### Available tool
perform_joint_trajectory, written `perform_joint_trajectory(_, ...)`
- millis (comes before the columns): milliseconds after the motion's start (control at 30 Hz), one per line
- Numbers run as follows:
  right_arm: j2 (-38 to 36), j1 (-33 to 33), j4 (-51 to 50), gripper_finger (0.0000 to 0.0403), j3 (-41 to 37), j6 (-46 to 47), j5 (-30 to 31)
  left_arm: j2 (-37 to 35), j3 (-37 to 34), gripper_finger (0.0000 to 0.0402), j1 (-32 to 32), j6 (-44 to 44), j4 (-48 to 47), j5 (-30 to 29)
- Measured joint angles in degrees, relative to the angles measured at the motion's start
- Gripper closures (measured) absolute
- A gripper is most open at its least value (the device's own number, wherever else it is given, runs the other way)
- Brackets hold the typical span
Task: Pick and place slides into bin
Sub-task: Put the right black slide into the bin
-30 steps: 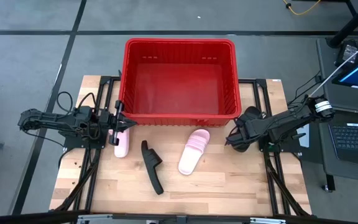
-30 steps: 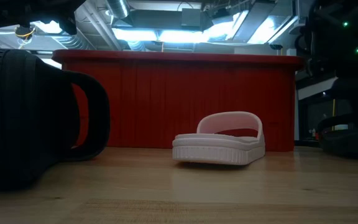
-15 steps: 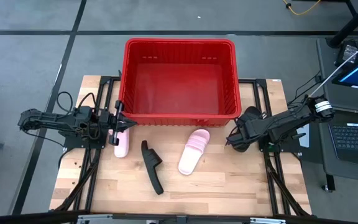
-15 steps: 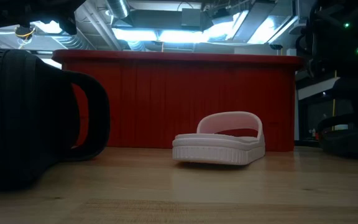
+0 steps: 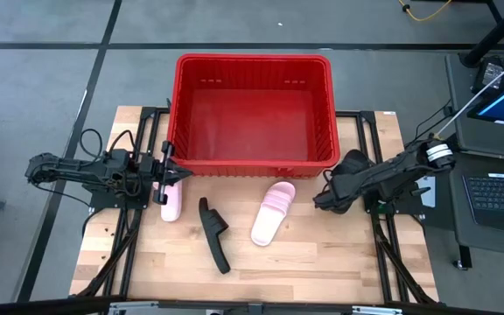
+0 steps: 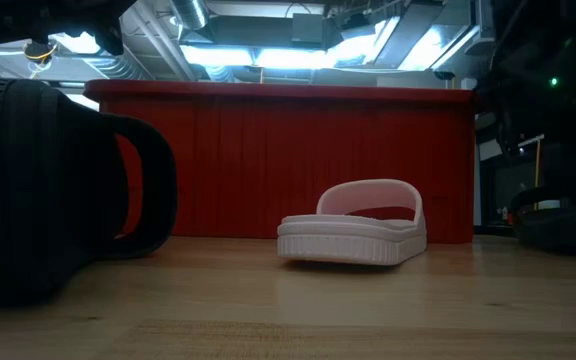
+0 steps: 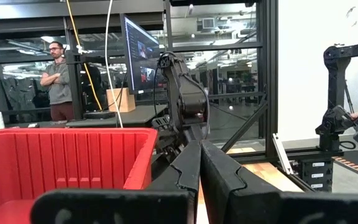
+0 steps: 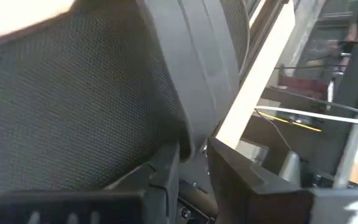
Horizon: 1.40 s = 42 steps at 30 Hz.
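Observation:
The red bin (image 5: 254, 109) stands at the table's far middle. A pale pink slide (image 5: 171, 200) lies near its near left corner, and my left gripper (image 5: 171, 173) hovers shut and empty by that slide's far end. A black slide (image 5: 214, 233) lies on its side at the middle. A second pink slide (image 5: 273, 213) rests sole down to its right. Another black slide (image 5: 350, 169) lies at the right edge under my right gripper (image 5: 319, 201), whose fingers are closed about its rim. In the low view the near black slide (image 6: 58, 190) fills the left. My right gripper has the black slide's sole rim (image 8: 194, 134) between its two fingers (image 8: 163, 171), which lie close together. The slide's mesh-patterned face fills the wrist view, so how far back it reaches does not show. In the low view the slide (image 6: 563, 228) rests on the table.
The bin's near wall (image 6: 288, 160) rises behind the pink slide (image 6: 353, 225). Bare wood lies along the table's near edge (image 5: 304, 262). A laptop (image 5: 497, 188) sits off the table to the right. A person (image 7: 58, 78) stands in the room beyond.
My right arm has shifted a little toward the table's left edge, its gripper staying low at the black slide. The slides and the bin have kept their places.

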Motion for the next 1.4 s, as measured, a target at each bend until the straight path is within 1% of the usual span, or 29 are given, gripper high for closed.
perform_joint_trajectory(200, 1.81, 0.00, -0.02, 0.0343, 0.00, -0.01, -0.13, 0.00, 0.00, 0.0395, -0.02, 0.00, 0.08, -0.01)
perform_joint_trajectory(333, 1.84, 0.00, 0.82, 0.0386, 0.00, 0.17, -0.06, 0.00, 0.00, 0.0395, 0.00, 0.00, 0.12, -0.01)
perform_joint_trajectory(367, 1.81, 0.00, 0.99, 0.0391, 0.02, 0.15, -0.08, 0.00, 0.00, 0.0395, -0.02, 0.00, 0.12, -0.01)
perform_joint_trajectory(467, 1.80, 0.02, 1.25, 0.0393, 0.02, 0.17, -0.47, 0.00, 0.00, 0.0396, 0.00, 0.01, 0.12, -0.01)
perform_joint_trajectory(567, 1.77, 0.17, 1.00, 0.0397, 0.16, 0.07, -2.17, 0.00, 0.00, 0.0395, -0.02, 0.00, 0.12, -0.01)
perform_joint_trajectory(700, 1.79, 1.80, 0.41, 0.0397, 0.98, 0.44, -3.89, 0.01, 0.00, 0.0396, -0.01, -0.01, 0.29, 0.00)
perform_joint_trajectory(800, 1.79, 3.16, 0.00, 0.0397, 3.29, 1.75, -4.96, 0.00, 0.00, 0.0395, -0.02, -0.02, 0.53, 0.01)
perform_joint_trajectory(1100, 1.81, 7.00, -3.11, 0.0400, 12.32, 1.73, -6.91, 0.00, 0.00, 0.0395, 0.00, -0.04, 0.89, 0.01)
perform_joint_trajectory(1233, 1.81, 8.76, -3.40, 0.0400, 15.98, 1.62, -6.86, 0.00, 0.00, 0.0395, -0.02, -0.15, 1.31, 0.01)
perform_joint_trajectory(1400, 1.81, 11.19, -4.25, 0.0401, 19.42, 1.69, -6.68, 0.00, 0.00, 0.0395, -0.02, -2.61, 1.67, 0.01)
